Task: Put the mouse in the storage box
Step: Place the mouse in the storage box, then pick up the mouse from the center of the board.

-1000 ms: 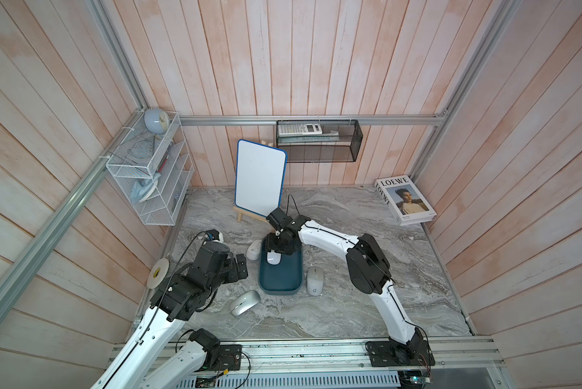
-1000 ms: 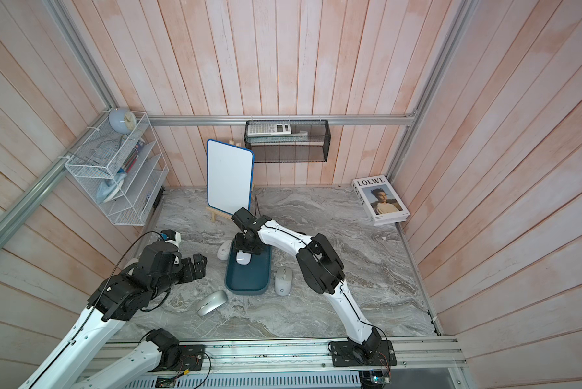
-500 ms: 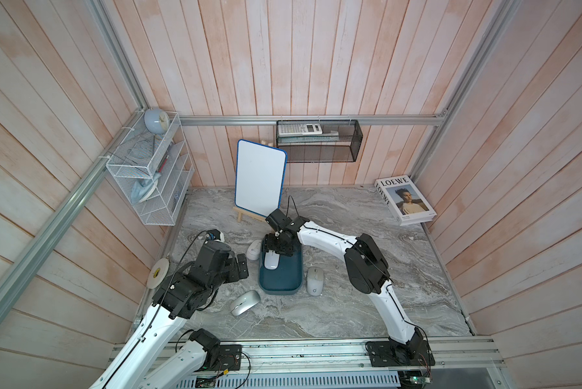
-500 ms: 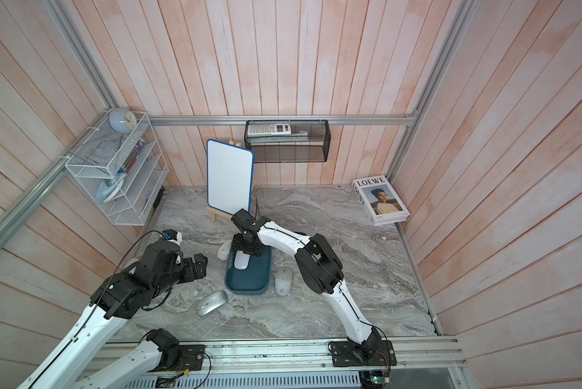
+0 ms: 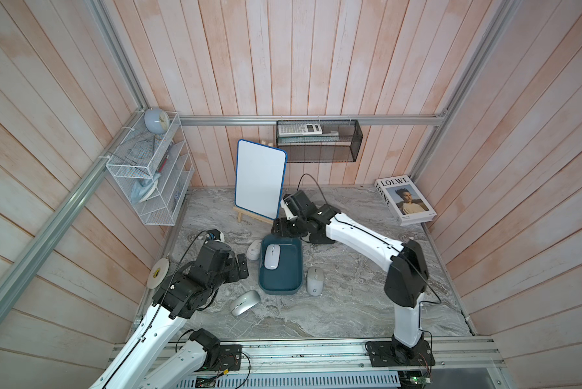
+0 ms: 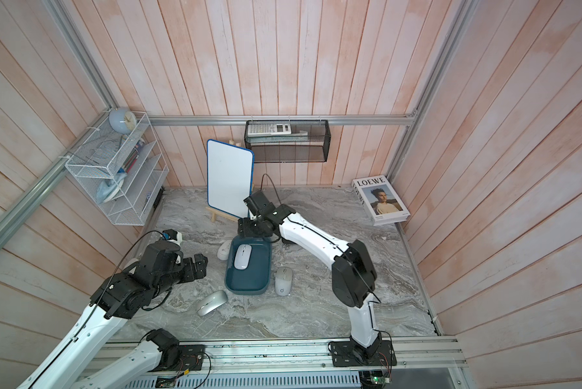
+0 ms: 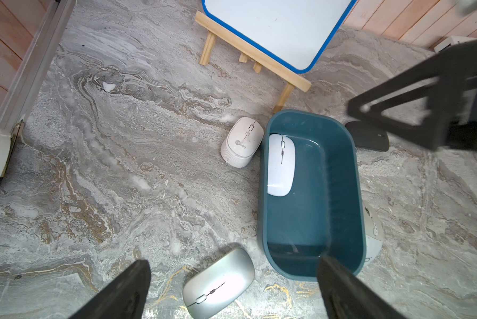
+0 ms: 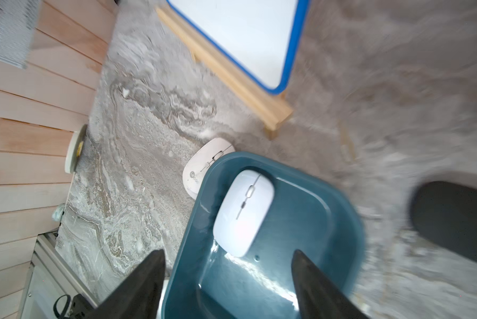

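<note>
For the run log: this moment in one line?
white mouse: in storage box | right pincer: open, empty | left pincer: open

A lab's mock office desk: above and behind the whiteboard (image 5: 261, 182) a calculator (image 5: 308, 128) sits in a wire-mesh basket (image 5: 316, 151), with aluminium rails (image 5: 400, 120) framing plank walls (image 5: 316, 50).

- Both top views are bright and sharp; shadows on the table (image 5: 350, 303) are soft, and the wall planks (image 5: 316, 50) splay toward the frame edges.
- The right wrist view is smeared by blur; glare streaks the storage box (image 8: 300, 226).
- The left wrist view is crisp.
</note>
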Robot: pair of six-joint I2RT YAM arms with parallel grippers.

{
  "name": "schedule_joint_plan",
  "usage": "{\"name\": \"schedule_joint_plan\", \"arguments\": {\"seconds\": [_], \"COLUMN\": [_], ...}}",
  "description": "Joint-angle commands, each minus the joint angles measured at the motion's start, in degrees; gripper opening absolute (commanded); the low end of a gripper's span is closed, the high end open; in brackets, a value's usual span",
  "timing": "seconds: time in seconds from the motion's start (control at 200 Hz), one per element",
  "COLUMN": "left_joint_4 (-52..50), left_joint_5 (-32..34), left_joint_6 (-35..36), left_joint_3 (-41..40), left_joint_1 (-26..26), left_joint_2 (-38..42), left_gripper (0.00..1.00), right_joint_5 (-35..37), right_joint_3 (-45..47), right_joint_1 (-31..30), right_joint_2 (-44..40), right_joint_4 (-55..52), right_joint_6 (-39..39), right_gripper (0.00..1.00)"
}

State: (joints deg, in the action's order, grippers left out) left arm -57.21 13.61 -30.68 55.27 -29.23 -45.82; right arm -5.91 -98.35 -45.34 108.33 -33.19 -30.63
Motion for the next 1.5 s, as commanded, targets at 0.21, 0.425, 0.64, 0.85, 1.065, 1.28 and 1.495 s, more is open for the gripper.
{"name": "schedule_joint_plan", "arguments": {"seconds": [0.21,0.425,0.64,0.85,1.065,1.28,1.495], "left_joint_4": [0.3,0.3,0.2,0.2,0.1,-0.1,0.1], "left_joint_5": [-0.1,-0.1,0.1,0.2,0.5,0.5,0.6], "left_joint_6": [-0.1,0.1,0.0,0.0,-0.1,-0.2,-0.2], "left_joint_3": [-0.5,-0.4,-0.4,-0.4,-0.4,-0.4,-0.5], "left_joint_1": [0.3,0.4,0.3,0.3,0.3,0.3,0.3], "left_joint_2": [0.1,-0.4,-0.3,-0.4,-0.5,-0.2,0.2], "left_gripper": [1.00,1.00,1.00,1.00,1.00,1.00,1.00], "right_joint_5": [-10.5,-2.2,-8.8,-14.6,-18.2,-18.8,-20.8], "right_joint_3": [22.7,12.9,-5.1,-9.8,-6.4,-0.6,14.2], "right_joint_1": [20.6,22.2,24.2,24.2,23.9,23.9,23.7], "right_joint_2": [-11.1,0.1,15.2,21.7,22.5,20.5,11.9], "right_joint_4": [13.2,0.4,-12.1,-13.0,-10.7,-8.8,-1.8], "right_joint_6": [18.2,29.4,30.2,28.5,27.1,26.8,24.2], "right_gripper": [0.84,0.87,0.88,0.86,0.82,0.82,0.83]}}
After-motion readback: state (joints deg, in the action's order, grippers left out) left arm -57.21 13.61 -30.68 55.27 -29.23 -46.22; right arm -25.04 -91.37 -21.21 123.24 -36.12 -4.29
